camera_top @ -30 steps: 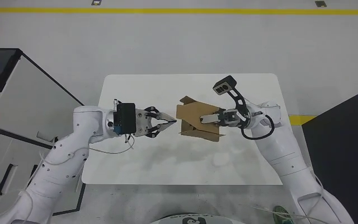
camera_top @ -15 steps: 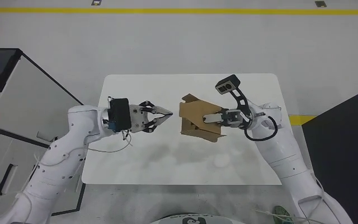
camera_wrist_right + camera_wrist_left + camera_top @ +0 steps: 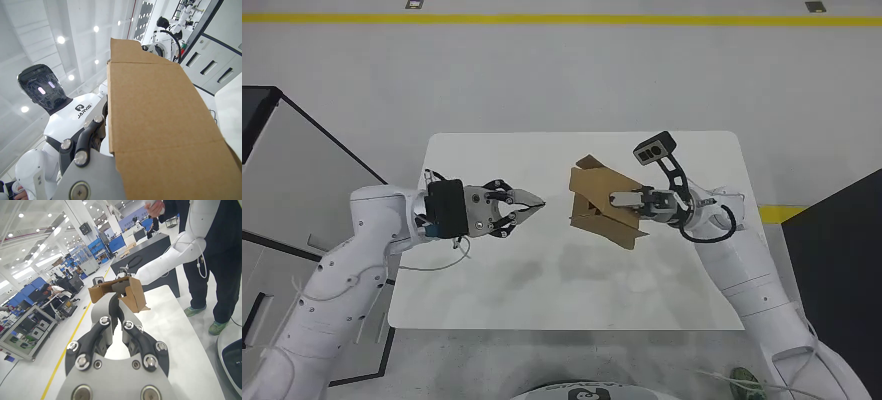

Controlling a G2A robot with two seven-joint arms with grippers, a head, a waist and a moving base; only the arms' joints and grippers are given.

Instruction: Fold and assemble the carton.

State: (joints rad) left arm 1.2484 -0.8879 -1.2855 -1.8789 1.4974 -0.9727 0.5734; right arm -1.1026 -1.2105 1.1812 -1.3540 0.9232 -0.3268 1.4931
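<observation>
The right gripper (image 3: 620,199) is closed on the carton (image 3: 597,205), with one brown panel pinched in it. In the right wrist view that panel is seen running straight into the gripper's body. The hold is judged to serve two ends: the carton is kept up from the table (image 3: 542,290), and its open side is turned toward the other arm so that loose flaps can be reached. The carton is held tilted over the middle of the table, somewhat toward the right arm's half. Whether its lowest corner touches the top cannot be told. It is only partly formed: walls are raised, but flaps are left sticking out at the far end and at the near end, so the folding is judged unfinished.

The left gripper (image 3: 538,206) is shut, its tips are brought together, and nothing is held in it. It is kept above the table and pointed straight at the carton, with a gap of bare table left between the two. The closed tips are judged to be meant as a blunt pusher for a flap rather than as a clamp, which would explain why the carton is braced from the opposite side.

By count, one carton, one table and two grippers are seen, one gripper loaded and one empty
</observation>
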